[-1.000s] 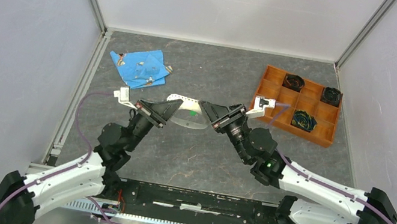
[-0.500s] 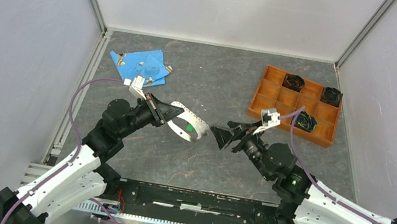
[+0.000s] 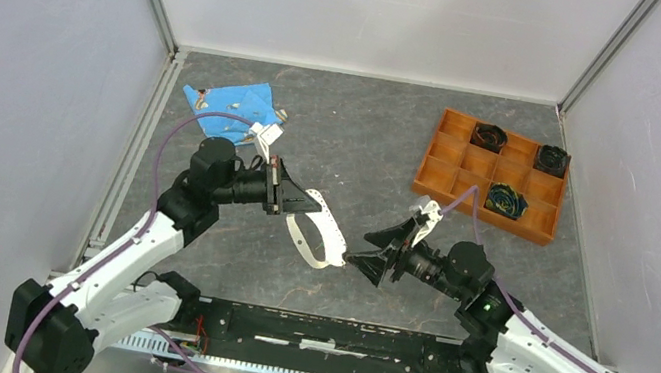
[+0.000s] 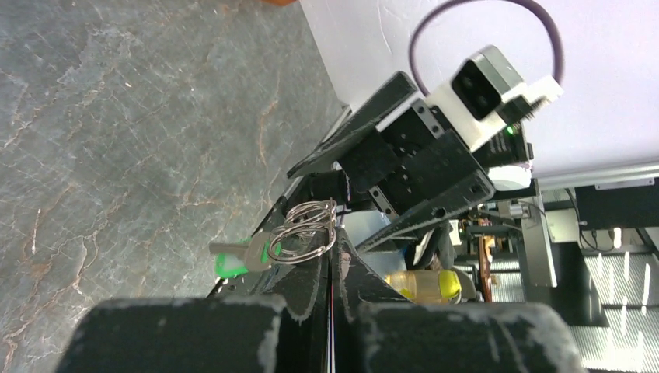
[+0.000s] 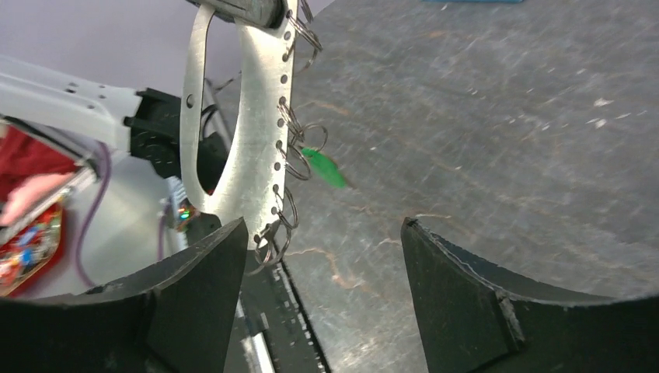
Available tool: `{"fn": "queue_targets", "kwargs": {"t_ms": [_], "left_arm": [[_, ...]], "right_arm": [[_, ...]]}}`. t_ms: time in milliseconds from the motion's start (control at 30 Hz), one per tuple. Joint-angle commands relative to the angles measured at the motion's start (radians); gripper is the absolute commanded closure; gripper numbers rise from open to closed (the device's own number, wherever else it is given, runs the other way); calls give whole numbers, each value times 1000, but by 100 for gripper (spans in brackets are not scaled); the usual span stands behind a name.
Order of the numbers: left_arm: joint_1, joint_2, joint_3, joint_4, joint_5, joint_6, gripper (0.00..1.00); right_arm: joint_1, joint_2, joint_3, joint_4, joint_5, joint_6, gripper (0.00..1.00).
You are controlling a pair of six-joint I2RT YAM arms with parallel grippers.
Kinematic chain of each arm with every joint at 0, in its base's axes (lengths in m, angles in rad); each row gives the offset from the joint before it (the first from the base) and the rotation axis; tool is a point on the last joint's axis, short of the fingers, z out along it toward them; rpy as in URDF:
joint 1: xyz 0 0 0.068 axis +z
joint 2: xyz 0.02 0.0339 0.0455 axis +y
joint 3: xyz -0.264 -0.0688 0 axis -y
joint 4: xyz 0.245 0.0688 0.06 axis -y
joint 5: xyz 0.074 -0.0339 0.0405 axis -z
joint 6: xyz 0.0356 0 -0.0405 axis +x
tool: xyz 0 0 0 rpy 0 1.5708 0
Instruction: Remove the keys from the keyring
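The green key (image 5: 324, 168) is blurred, the keyring (image 5: 256, 116) cut off above.

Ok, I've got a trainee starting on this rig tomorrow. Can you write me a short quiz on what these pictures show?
1. True or false: the left fingers are shut on the keyring, holding it above the table.
2. Pick one. The right fingers are:
A) shut on a key
B) open, close to one end of the keyring
C) resting in the orange tray
3. Fill in: the key hanging from the keyring has a ___ head.

Key: 1 true; 2 B; 3 green.
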Motion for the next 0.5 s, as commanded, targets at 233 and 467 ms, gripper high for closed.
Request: {"fn": "queue_targets", "kwargs": {"t_ms": [233,467], "left_arm": [[6,79,34,67,114,50,98],[6,109,20,113,116,29,98]], "right_arm": [[-119,70,-123,380,-384,345,34],[-120,126,-162,458,-379,463,41]]}}
